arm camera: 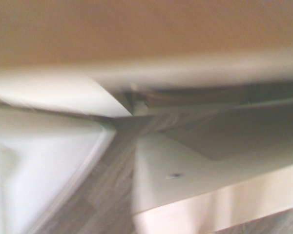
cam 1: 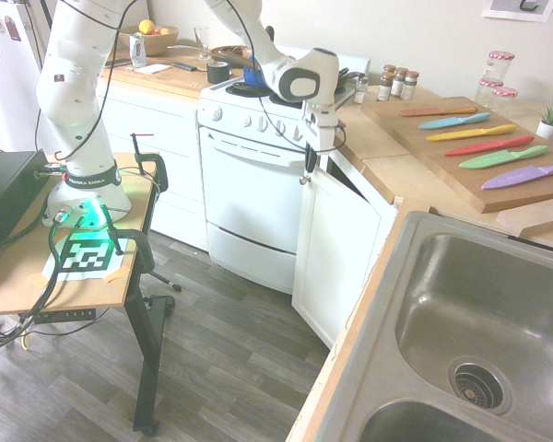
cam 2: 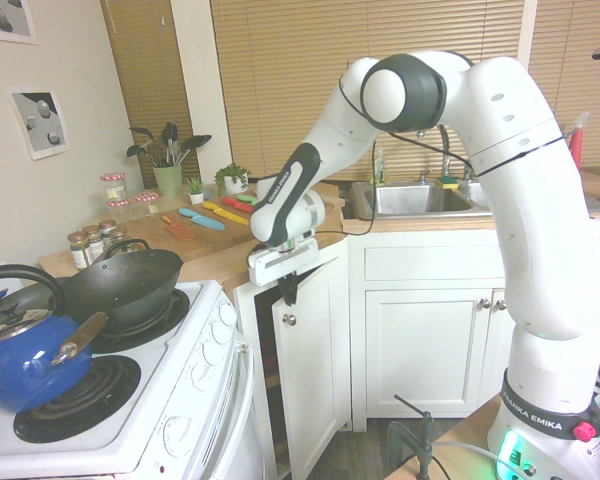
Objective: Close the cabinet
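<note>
White base cabinet with a tall recessed-panel door and a small round silver knob near its top corner. The door is shown ajar, swung partly outward, just beside the white oven.

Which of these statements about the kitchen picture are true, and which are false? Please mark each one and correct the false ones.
1. The cabinet door stands partly open. True.
2. The pincer is open wide. False: its fingers are shut.
3. The pincer points down at the door's top edge, near the knob. True.
4. A red kettle sits on the stove. False: the kettle is blue.
5. Coloured knives lie on a wooden board on the counter. True.
6. The sink is full of dishes. False: no dishes show in it.
</note>
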`<act>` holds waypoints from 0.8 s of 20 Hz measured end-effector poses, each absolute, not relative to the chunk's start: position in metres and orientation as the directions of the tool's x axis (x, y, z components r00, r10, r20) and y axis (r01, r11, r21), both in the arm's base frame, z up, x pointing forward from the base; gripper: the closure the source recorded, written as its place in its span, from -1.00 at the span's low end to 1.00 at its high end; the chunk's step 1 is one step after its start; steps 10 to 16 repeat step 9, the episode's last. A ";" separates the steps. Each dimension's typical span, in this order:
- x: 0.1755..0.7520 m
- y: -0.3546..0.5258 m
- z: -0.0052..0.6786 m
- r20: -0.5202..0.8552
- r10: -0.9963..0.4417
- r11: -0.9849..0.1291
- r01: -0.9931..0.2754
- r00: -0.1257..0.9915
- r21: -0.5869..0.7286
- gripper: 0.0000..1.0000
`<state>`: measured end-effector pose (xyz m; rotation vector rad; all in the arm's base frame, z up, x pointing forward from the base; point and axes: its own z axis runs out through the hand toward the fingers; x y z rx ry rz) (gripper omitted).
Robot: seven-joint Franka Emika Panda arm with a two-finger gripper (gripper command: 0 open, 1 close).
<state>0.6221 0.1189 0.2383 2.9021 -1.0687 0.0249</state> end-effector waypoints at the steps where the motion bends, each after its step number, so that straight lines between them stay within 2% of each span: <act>1: 0.626 0.125 0.245 0.033 -0.647 -0.760 -0.648 0.761 0.038 1.00; 5: 0.620 0.113 0.253 0.044 -0.657 -0.752 -0.658 0.752 0.022 1.00; 9: 0.589 0.035 0.260 0.077 -0.679 -0.734 -0.678 0.730 -0.042 1.00; 16: 0.589 0.035 0.260 0.077 -0.679 -0.734 -0.678 0.730 -0.042 1.00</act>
